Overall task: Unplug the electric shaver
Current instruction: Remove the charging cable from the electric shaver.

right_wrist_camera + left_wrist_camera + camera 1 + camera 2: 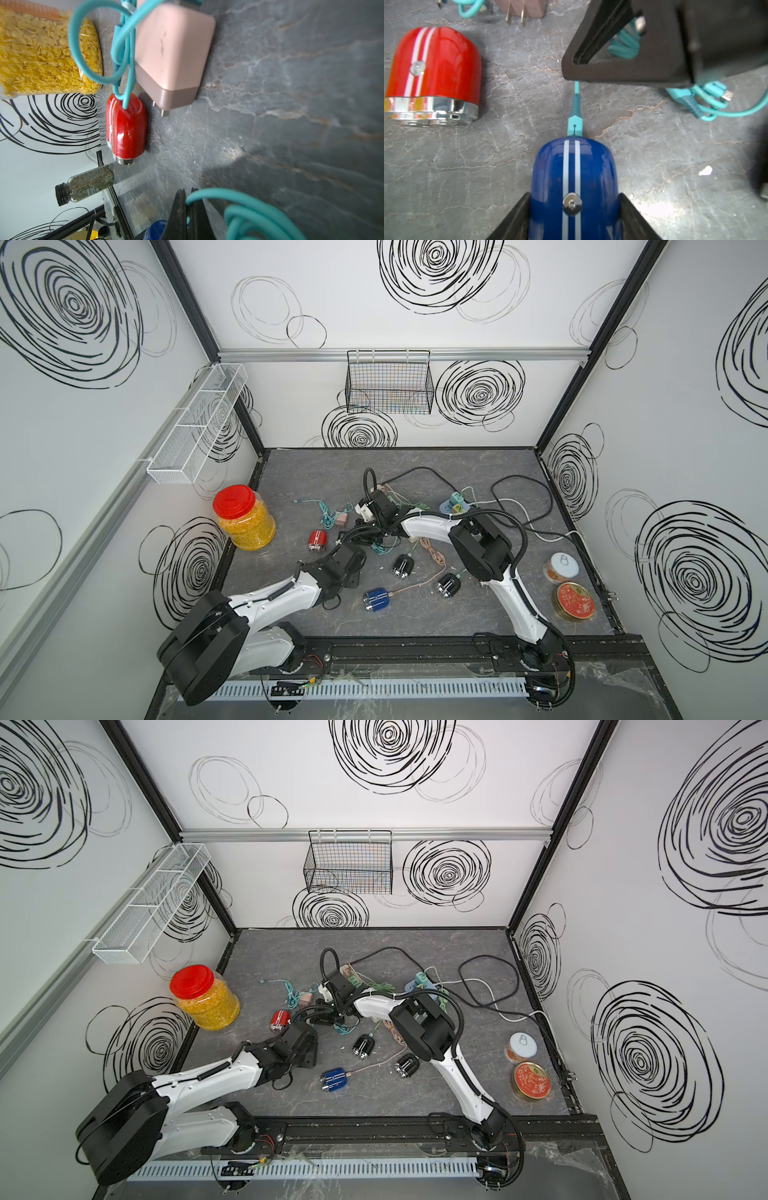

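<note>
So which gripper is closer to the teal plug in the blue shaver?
Right. The right gripper pinches the teal cable just beyond the plug; the left gripper clamps the blue shaver by its sides, farther back.

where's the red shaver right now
In both top views the red shaver lies left of centre on the table, just right of the cornflake jar and nearer the robot than the pink charger.

The blue shaver [574, 172], with a teal plug [574, 124] seated in its rounded end.
It lies flat near the red shaver [433, 70], white stripes up, held in my left gripper [574, 195]; the teal cable [576, 87] goes straight out.
</note>
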`<state>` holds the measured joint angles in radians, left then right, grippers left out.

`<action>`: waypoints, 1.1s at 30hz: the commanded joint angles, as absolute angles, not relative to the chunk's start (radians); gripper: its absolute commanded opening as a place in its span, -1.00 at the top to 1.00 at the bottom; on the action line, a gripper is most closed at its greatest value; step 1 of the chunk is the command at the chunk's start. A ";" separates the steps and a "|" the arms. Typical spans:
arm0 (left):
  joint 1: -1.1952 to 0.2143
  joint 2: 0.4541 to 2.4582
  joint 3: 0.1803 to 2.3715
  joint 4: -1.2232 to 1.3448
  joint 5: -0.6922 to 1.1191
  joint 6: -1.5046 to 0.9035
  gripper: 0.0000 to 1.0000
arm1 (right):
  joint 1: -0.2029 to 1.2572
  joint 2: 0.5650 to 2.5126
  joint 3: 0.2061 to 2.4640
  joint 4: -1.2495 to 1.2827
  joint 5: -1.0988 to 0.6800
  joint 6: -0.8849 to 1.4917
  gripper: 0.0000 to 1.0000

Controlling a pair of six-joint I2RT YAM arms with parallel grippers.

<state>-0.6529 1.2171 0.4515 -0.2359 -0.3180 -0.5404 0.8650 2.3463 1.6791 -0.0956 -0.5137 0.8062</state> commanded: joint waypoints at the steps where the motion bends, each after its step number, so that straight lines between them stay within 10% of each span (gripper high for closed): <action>1: -0.671 1.235 0.448 -0.250 -0.304 -0.559 0.86 | 0.838 2.364 1.722 -0.114 -0.477 0.794 0.97; 33: -0.724 1.196 0.402 -0.235 -0.205 -0.597 0.87 | 0.805 2.410 1.844 -0.190 -0.453 0.743 0.98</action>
